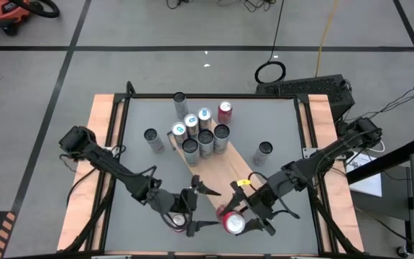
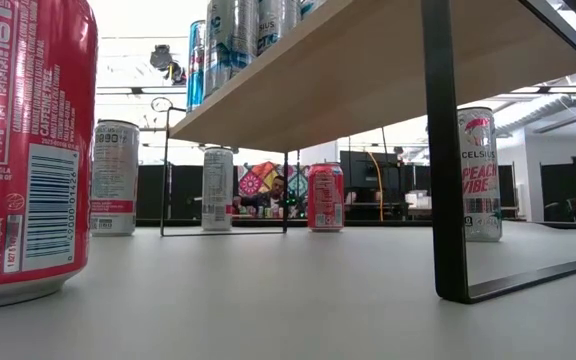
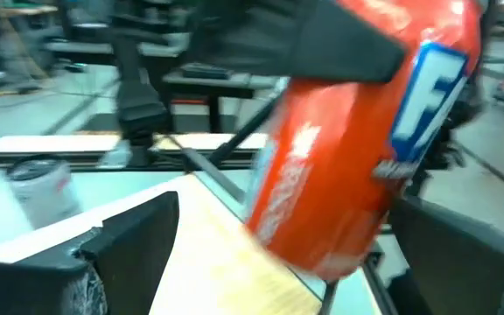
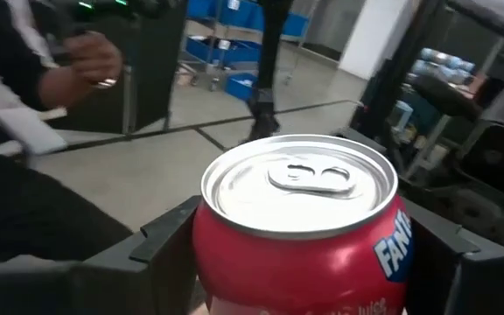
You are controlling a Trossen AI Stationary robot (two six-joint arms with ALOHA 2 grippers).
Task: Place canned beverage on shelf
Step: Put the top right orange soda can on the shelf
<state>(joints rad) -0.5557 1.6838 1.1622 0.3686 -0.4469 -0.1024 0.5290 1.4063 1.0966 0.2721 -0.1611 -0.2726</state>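
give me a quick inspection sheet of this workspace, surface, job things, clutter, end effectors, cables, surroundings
surface: grey table with pale wood strips along its sides
job's things: wooden shelf on black legs, a cluster of cans at its far end; red can at the table's near edge
clutter: loose cans on the table beside the shelf, one to its left, one to its right
end effectors: right end effector shut on the red can; left end effector open just beside it
cables: yellow cable and a black coil on the floor beyond the table
surroundings: person's hand in the right wrist view; orange vacuum on the floor
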